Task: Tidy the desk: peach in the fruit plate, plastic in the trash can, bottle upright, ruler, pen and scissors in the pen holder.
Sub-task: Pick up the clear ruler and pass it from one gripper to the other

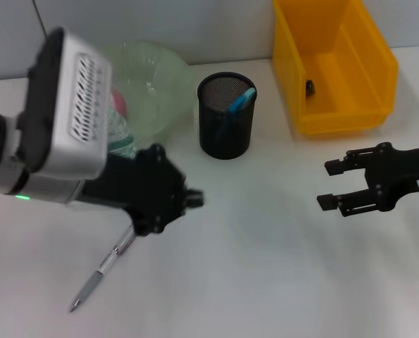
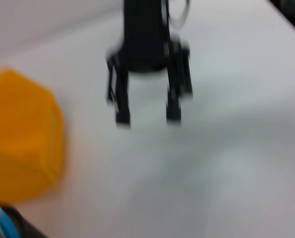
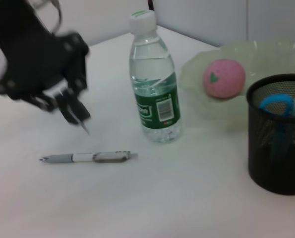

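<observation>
Desk [image 1: 265,282] comes first — a plain white surface carrying everything. At its far right corner sits the yellow trash can [image 1: 334,67], an open bin with a small dark scrap [image 1: 310,87] lying on its floor. Toward the far left edge stands the fruit plate [image 1: 153,84], a pale green translucent bowl, with the pink peach [image 3: 224,78] resting inside it. Just in front of the plate the bottle [image 3: 154,82] stands upright, white cap on, green label around its lower half; from the head view most of it is hidden behind the left arm. Near the middle of the far edge, between plate and trash can, is the pen holder [image 1: 227,116], a black mesh cup with the blue-handled scissors [image 3: 281,106] standing in it, handles up.

Left hand [image 1: 188,201] hangs over the left half of the desk, above the upper end of the pen, its fingers drawn close together at a narrow tip and holding a thin grey sliver that sticks out past them; the right wrist view shows it raised clear of the surface. Right hand [image 1: 334,185] hovers near the right edge, in front of the trash can, fingers spread apart and empty — the left wrist view shows the same wide gap.

Smallest is the pen [image 1: 100,271], grey and silver, lying flat toward the near left corner, close to the bottle but apart from it.
</observation>
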Tool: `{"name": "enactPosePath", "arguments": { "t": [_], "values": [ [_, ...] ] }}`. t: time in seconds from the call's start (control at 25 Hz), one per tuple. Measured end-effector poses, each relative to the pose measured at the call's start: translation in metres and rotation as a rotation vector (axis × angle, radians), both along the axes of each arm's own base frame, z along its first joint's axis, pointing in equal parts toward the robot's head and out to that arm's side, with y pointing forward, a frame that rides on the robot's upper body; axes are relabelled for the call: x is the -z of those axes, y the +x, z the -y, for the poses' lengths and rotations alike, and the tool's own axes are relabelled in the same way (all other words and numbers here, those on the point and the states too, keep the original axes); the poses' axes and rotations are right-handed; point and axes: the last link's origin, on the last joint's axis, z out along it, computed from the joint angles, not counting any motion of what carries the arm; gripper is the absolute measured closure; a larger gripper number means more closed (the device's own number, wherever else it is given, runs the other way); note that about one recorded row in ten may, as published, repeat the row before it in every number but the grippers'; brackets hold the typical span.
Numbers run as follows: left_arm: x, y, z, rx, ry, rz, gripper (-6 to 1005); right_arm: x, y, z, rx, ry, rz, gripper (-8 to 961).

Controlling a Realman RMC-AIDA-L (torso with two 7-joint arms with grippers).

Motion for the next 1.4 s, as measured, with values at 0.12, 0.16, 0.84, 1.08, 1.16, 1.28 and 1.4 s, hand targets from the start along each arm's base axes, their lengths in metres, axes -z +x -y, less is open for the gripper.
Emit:
{"name": "enactPosePath", "arguments": {
  "t": [0.12,0.16,0.84,1.08,1.16,1.28,1.4],
  "values": [
    [-0.010,0.014,0.007,0.031,0.043,0.115,973,-0.005,0.004,0.001,0.001,0.031,-0.006,201],
    [-0.016,0.022,0.012,0.051,0.069,0.184,973,-0.010,0.007,0.003,0.003,0.053,-0.007,201],
    [-0.040,0.070,0.034,0.156,0.140,0.714,968,-0.032,0.028,0.014,-0.018,0.193,-0.010,201],
    [-0.042,0.066,0.024,0.108,0.172,0.850,967,-0.031,0.025,0.013,-0.044,0.211,-0.023,201],
    [-0.043,0.062,0.019,0.080,0.183,0.901,966,-0.031,0.023,0.013,-0.061,0.223,-0.037,201],
    [-0.044,0.059,0.015,0.056,0.188,0.928,966,-0.033,0.020,0.013,-0.081,0.247,-0.067,201],
    [-0.038,0.054,0.006,0.023,0.175,0.971,965,-0.031,0.022,0.018,-0.096,0.279,-0.111,201]
  ]
}}
